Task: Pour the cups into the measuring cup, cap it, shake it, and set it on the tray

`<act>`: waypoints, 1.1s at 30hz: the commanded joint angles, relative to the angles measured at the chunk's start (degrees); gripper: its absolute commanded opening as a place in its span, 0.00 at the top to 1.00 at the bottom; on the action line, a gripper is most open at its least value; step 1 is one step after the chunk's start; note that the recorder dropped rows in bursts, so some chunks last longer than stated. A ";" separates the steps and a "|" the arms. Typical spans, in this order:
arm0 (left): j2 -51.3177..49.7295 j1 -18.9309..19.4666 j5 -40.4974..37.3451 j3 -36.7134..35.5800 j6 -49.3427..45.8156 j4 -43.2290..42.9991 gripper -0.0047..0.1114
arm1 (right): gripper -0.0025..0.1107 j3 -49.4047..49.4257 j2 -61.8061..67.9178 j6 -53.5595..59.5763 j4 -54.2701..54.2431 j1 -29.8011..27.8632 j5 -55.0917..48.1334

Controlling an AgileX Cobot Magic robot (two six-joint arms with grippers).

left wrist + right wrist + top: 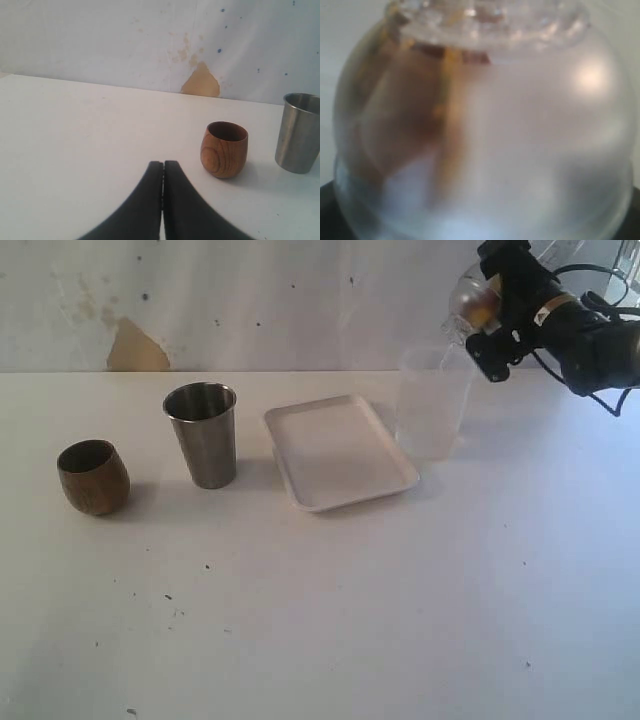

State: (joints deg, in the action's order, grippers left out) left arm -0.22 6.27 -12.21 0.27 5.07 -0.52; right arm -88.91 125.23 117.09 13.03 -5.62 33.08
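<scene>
The brown wooden cup [93,476] [224,149] and the steel tumbler [202,434] [299,133] stand upright at the left of the table. Right of them lies the white tray [338,451]. Just beyond the tray's right edge the clear measuring cup [432,405] stands uncapped. My right gripper [482,310] hangs above and slightly right of its rim, shut on a tipped clear round cup [464,298] [485,125], which fills the right wrist view. My left gripper [163,165] is shut on nothing, well above the table with the wooden cup a little ahead of it. It is outside the exterior view.
A pale wall with a brown patch [135,348] [201,82] runs along the table's far edge. The right arm's cables [600,300] hang at the upper right. Small dark specks [170,597] dot the white tabletop in front.
</scene>
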 commanded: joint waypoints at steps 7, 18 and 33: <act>0.22 -0.08 0.59 -0.27 0.00 0.07 0.95 | 0.98 -0.65 -0.58 -0.33 2.60 -0.14 6.08; 0.22 -0.08 0.59 -0.27 0.00 0.07 0.95 | 0.98 -0.65 -0.58 3.22 3.47 -0.14 8.97; 0.22 -0.08 0.59 -0.27 0.00 0.07 0.95 | 0.98 -0.65 -0.58 4.24 6.07 -0.14 9.41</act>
State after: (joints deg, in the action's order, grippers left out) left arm -0.22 6.27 -12.21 0.27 5.07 -0.52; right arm -88.91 125.23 120.68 18.24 -5.62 39.63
